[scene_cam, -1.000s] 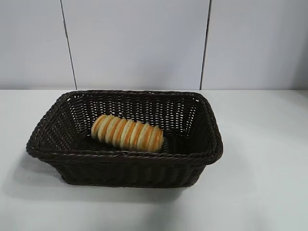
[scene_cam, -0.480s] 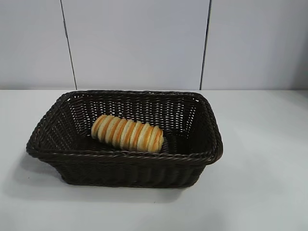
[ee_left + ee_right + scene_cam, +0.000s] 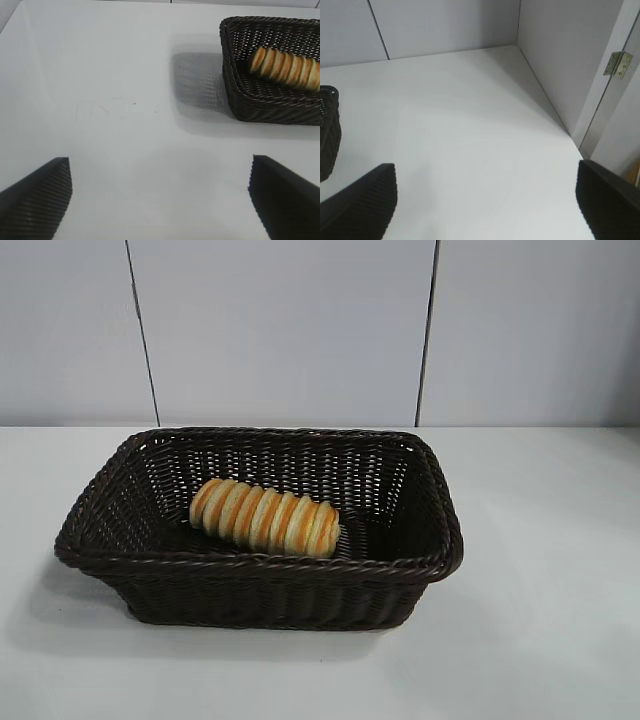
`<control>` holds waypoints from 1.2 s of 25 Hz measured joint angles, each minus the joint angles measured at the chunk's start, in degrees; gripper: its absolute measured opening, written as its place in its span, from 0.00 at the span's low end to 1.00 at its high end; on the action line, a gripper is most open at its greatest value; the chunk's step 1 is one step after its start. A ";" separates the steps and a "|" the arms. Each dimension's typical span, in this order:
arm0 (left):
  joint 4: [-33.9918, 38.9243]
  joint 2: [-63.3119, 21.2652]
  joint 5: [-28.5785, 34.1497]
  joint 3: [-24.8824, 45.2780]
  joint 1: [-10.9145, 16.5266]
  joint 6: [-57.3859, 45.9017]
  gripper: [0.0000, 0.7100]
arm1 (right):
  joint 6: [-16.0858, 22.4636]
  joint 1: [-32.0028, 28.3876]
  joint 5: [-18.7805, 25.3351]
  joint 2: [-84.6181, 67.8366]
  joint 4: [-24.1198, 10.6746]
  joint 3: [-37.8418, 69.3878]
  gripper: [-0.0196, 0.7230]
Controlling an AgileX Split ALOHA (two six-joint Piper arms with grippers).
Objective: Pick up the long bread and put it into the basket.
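long bread (image 3: 265, 517): lying in basket (image 3: 440, 560); placing judged done. left tool (image 3: 160, 200), right tool (image 3: 485, 205): both spread apart, empty, over desk (image 3: 540, 620). next: park only.

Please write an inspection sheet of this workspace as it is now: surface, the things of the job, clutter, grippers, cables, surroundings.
Surface: white table, with faint marks in the left wrist view.
Job's things: the long bread lies inside the basket, on its floor; the basket stands on the table.
Clutter: nothing seen.
Grippers: left gripper open and empty over bare table, apart from the basket; right gripper open and empty over bare table, beside the basket's end. Neither shows in the exterior view.
Cables: nothing seen.
Surroundings: pale wall panels behind; a hinge on the side panel.
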 joint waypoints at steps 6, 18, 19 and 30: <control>0.00 0.00 0.00 0.00 0.00 0.00 0.98 | 0.00 0.00 -0.79 0.00 0.87 5.02 0.96; 0.00 0.00 0.00 0.00 0.00 0.00 0.98 | -0.86 0.00 -4.74 0.00 4.00 8.02 0.96; 0.00 0.00 0.00 0.00 0.00 0.00 0.98 | -0.86 0.00 -5.07 0.00 4.74 8.02 0.96; 0.00 0.00 0.00 0.00 0.00 0.00 0.98 | -0.89 0.00 -9.82 0.00 7.25 10.29 0.96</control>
